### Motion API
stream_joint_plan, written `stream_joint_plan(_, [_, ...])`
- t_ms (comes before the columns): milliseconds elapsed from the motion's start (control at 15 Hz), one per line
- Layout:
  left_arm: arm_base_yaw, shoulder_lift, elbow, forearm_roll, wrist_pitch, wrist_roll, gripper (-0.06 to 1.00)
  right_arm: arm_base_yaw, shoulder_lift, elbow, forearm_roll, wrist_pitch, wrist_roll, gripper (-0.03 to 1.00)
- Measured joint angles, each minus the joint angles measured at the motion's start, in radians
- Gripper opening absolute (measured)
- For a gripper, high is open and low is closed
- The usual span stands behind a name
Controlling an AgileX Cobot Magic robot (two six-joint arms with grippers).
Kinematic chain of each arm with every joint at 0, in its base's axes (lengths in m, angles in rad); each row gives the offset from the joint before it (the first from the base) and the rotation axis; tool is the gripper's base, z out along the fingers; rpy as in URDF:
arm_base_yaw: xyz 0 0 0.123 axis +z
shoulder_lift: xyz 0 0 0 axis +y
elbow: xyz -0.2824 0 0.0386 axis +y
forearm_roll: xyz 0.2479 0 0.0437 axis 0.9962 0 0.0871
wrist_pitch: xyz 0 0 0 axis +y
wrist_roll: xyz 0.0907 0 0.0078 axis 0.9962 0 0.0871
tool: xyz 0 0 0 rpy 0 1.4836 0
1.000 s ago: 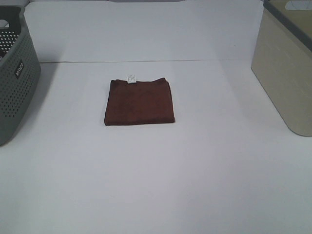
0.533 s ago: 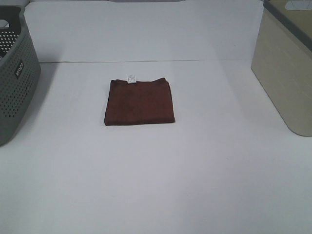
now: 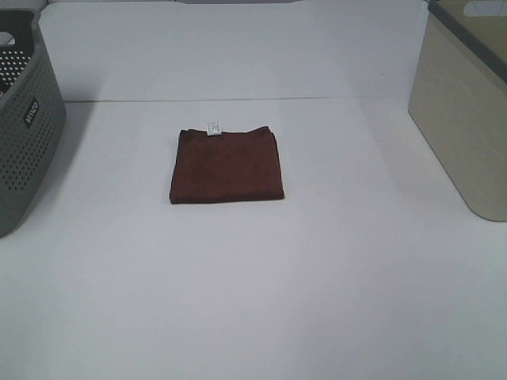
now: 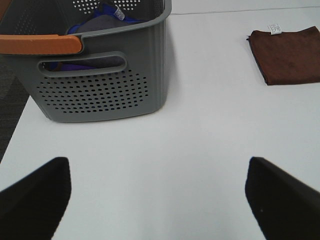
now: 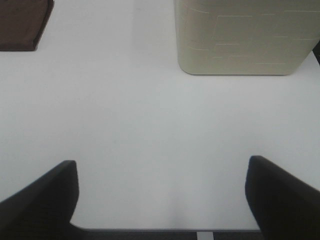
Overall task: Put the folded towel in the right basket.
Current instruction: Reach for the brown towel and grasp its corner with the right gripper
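Brown folded towel (image 3: 227, 166), white tag

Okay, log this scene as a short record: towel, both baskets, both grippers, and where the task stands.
towel: brown, folded, flat on the table, white tag at far edge
right basket: beige, solid walls, apart from towel
left basket: grey, perforated, blue and grey cloth inside
left gripper: open, empty
right gripper: open, empty
task: towel not yet grasped
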Motion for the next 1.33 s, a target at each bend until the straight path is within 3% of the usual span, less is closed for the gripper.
stream_joint_plan(933, [0.000,0.000,0.000,0.000,0.000,0.000,0.88,0.000,0.015,-0.007,0.000,-0.015,0.016,0.85])
stream_joint_plan(1133, [0.000,0.000,0.000,0.000,0.000,0.000,0.88,0.000,0.191,-0.056,0.003,-0.126,0.016,0.83])
stream_joint_plan(1333, [0.000,0.000,0.000,0.000,0.000,0.000,0.88,0.000,0.421,-0.144,0.040,-0.137,0.003,0.82])
